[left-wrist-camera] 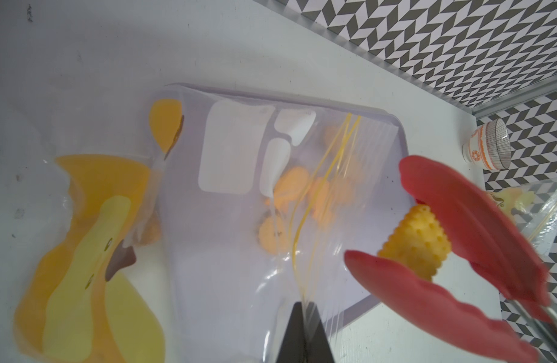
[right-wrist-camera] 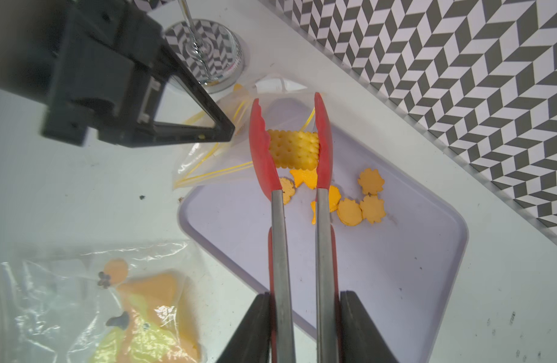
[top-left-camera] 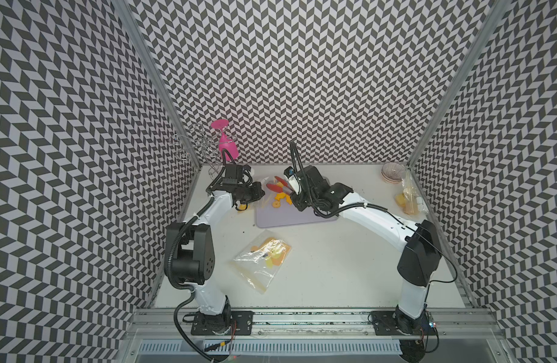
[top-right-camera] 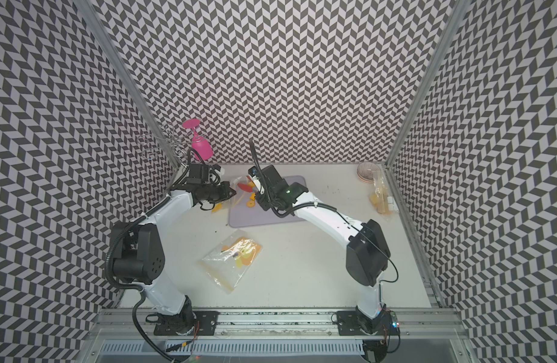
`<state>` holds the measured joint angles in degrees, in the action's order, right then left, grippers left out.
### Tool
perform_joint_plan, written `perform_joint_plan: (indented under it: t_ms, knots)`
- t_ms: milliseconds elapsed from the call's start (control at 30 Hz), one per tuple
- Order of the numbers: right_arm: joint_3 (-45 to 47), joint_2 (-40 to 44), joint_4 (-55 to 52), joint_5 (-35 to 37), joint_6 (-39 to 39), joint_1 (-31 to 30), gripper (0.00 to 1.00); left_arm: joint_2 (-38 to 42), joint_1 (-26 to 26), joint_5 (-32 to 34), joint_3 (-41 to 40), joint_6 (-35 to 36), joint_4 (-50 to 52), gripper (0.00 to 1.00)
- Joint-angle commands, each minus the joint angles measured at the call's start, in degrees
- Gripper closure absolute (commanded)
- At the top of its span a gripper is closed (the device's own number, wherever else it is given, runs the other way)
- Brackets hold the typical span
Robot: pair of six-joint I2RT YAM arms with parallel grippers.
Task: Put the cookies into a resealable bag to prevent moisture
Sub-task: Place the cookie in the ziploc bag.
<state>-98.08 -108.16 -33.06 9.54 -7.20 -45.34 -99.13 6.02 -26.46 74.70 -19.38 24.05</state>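
Your left fingers (left-wrist-camera: 297, 333) are pressed together on the rim of the resealable bag (left-wrist-camera: 233, 257), right at its yellow zip strip. They hold that edge up off the worktop (top-left-camera: 318, 267) at the left end of the lavender tray (right-wrist-camera: 396, 267). Your right fingers (right-wrist-camera: 255, 330) are clamped on the steel arms of the tongs (right-wrist-camera: 278, 251), and the red tips pinch a rectangular cookie (right-wrist-camera: 292, 148) w/ scalloped edges & dots. That cookie hangs above the tray, just beside the bag's mouth and not inside it. The other cookies (right-wrist-camera: 371, 181) lie in a loose cluster on the tray: scalloped rounds plus a fish shape, some partly hidden under the tongs. In the left wrist view they show only as blurred orange shapes behind the clear film, so you can't tell there whether any sit inside the bag. A second bag (top-left-camera: 264, 254) w/ yellow-orange print lies flat on the worktop, nearer the arm bases & with its far corner almost touching the tray. A third bag (top-left-camera: 409, 195) rests at the right wall next to stacked bowls (top-left-camera: 393, 172). A pink glass (top-left-camera: 226, 144) hangs upside down on a wire rack in the far left corner.
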Motion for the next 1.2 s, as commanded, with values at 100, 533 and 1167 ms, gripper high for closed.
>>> perform_joint_plan:
  t_ms: [100, 533, 1167]
  knots:
    - [-1.6, -1.0, 1.9, 4.6, -3.7, -2.4, 0.64, -0.9, 0.4, -1.0, 1.1, 0.7, -0.2, 1.0]
    - [-4.8, -6.0, 0.9, 9.6, -8.8, -5.5, 0.64, -0.9, 0.3, -1.5, 1.1, 0.9, -0.4, 1.0]
    - [-9.7, -9.3, 1.5, 9.1, -5.5, -5.7, 0.4, -1.0, 0.4, -1.6, 1.0, 1.0, -0.4, 1.0]
